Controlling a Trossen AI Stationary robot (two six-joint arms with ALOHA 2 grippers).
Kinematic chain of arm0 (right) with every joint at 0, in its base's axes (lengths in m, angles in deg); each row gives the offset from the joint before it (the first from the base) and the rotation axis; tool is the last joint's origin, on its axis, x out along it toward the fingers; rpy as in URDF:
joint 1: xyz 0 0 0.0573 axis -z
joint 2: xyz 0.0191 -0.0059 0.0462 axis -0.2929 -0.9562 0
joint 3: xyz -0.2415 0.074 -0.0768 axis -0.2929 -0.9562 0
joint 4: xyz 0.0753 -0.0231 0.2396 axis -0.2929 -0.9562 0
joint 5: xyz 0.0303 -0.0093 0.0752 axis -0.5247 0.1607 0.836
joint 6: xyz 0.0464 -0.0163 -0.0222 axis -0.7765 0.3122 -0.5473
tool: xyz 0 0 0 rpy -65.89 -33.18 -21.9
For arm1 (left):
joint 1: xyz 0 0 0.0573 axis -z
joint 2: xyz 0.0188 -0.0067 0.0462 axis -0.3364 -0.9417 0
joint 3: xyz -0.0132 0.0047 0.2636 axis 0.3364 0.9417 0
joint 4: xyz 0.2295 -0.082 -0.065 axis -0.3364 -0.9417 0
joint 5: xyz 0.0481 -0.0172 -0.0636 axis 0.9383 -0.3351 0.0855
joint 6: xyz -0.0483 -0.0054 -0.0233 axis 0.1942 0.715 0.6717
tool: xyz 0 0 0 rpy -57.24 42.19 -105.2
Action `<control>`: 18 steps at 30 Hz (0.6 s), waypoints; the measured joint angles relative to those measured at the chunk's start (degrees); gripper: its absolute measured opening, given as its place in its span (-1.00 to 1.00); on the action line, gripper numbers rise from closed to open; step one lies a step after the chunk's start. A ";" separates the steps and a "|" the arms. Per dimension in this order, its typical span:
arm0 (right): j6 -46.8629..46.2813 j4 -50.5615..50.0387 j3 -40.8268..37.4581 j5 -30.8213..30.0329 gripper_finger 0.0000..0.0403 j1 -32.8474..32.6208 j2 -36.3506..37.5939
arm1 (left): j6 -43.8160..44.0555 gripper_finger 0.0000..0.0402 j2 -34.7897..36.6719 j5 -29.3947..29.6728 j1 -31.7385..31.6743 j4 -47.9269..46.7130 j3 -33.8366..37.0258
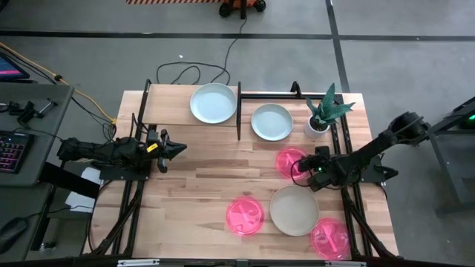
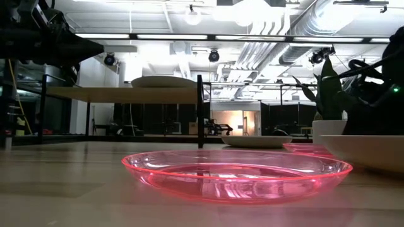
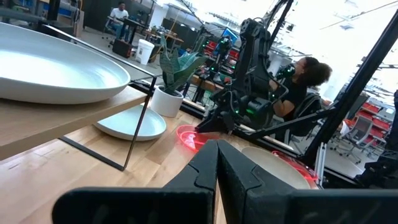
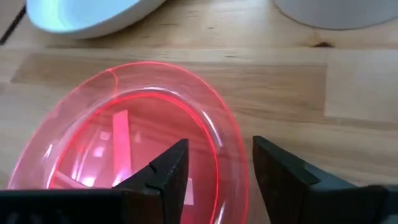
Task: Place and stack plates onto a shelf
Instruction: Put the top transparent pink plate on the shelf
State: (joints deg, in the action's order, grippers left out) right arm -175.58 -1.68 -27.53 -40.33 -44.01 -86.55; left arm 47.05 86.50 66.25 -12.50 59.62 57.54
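Note:
One pale blue-white plate [image 1: 214,102] lies on the shelf [image 1: 167,104] at the table's far left; a second [image 1: 272,122] sits on the tabletop beside it. A translucent pink plate [image 1: 289,159] lies right of centre. My right gripper [image 1: 298,166] is open and low over its right rim: in the right wrist view [image 4: 217,165] one finger stands over the plate's inside and one outside the rim [image 4: 231,140]. Near the front lie a pink plate [image 1: 245,216], the cream plate [image 1: 295,211] and another pink plate [image 1: 329,238]. My left gripper [image 1: 180,150] is shut and empty, left of centre.
A small white pot with a green plant [image 1: 319,119] stands just beyond the right gripper, next to the pale plate on the table. Thin black shelf posts [image 1: 238,111] rise between the two pale plates. Bare wood lies between the two arms [image 1: 223,167]. A person sits beyond the table [image 3: 305,81].

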 joint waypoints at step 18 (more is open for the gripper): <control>2.64 7.10 -0.99 -0.15 -0.99 -0.09 1.19 | 0.02 -1.00 -0.02 0.04 -0.01 0.02 0.01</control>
State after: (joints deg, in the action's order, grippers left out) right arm -172.94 5.43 -28.52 -40.49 -44.10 -85.36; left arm 47.07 86.48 66.29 -12.51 59.64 57.55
